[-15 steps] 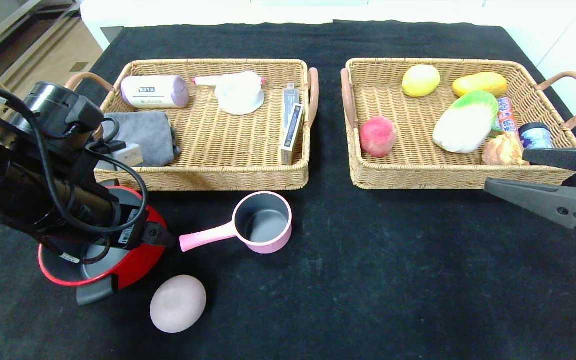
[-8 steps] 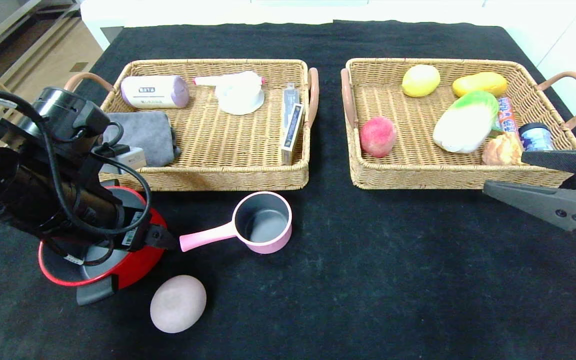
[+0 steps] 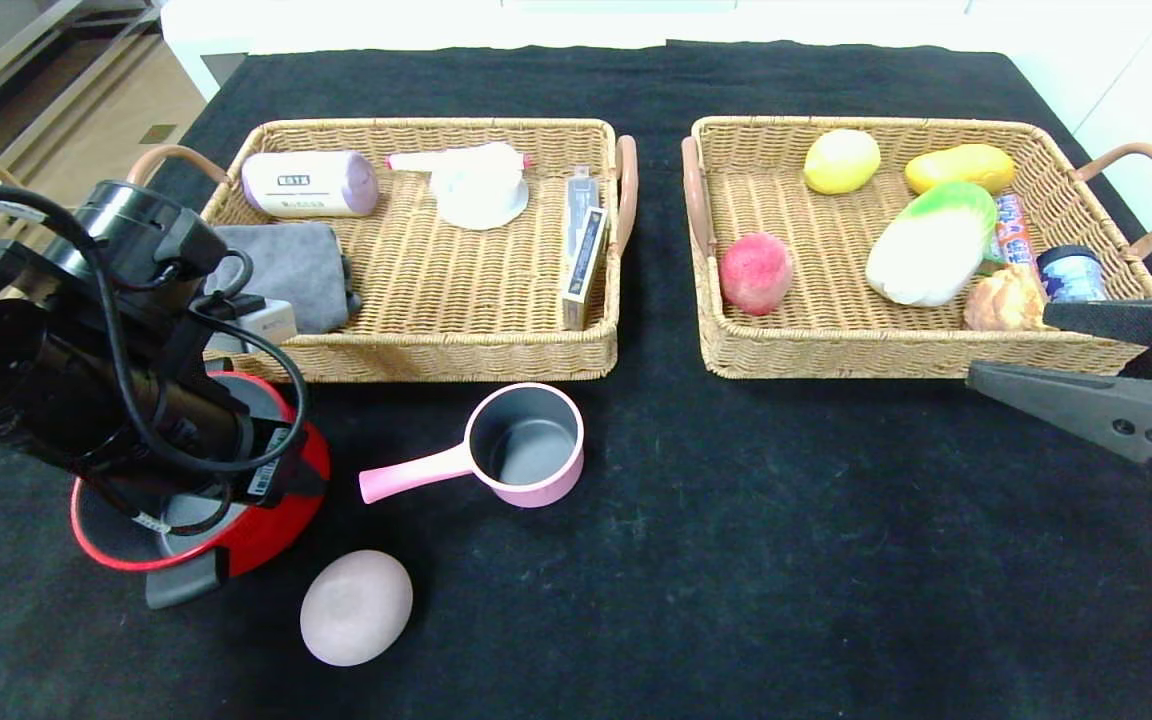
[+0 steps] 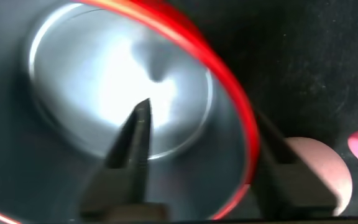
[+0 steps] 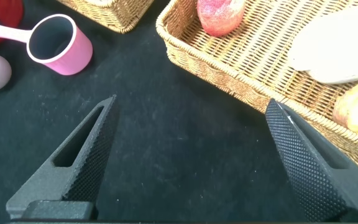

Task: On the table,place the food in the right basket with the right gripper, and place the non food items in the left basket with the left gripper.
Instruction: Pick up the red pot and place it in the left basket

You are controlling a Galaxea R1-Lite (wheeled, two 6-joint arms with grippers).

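Observation:
My left gripper (image 4: 204, 112) is open and straddles the wall of the red pot (image 3: 266, 520) at the table's front left, one finger inside the grey bowl and one outside the red rim (image 4: 229, 93). In the head view the left wrist hides the jaws. The pink saucepan (image 3: 526, 445) stands just right of the pot, and the lilac egg-shaped lump (image 3: 356, 607) lies in front. The card box (image 3: 584, 250) lies in the left basket (image 3: 436, 360). Cabbage (image 3: 931, 245) and bun (image 3: 1006, 298) lie in the right basket (image 3: 836, 355). My right gripper (image 3: 1011, 345) hovers open and empty at that basket's front right corner.
The left basket also holds a grey cloth (image 3: 291, 270), a lilac roll (image 3: 308, 183) and a white item (image 3: 479, 190). A peach (image 3: 756, 272), yellow fruits (image 3: 841, 160) and small packets share the right basket. Black cloth (image 3: 786, 550) stretches in front of the baskets.
The left gripper's jaws have narrowed around the pot's wall, and the pot has shifted slightly to the left. The right arm has stayed still.

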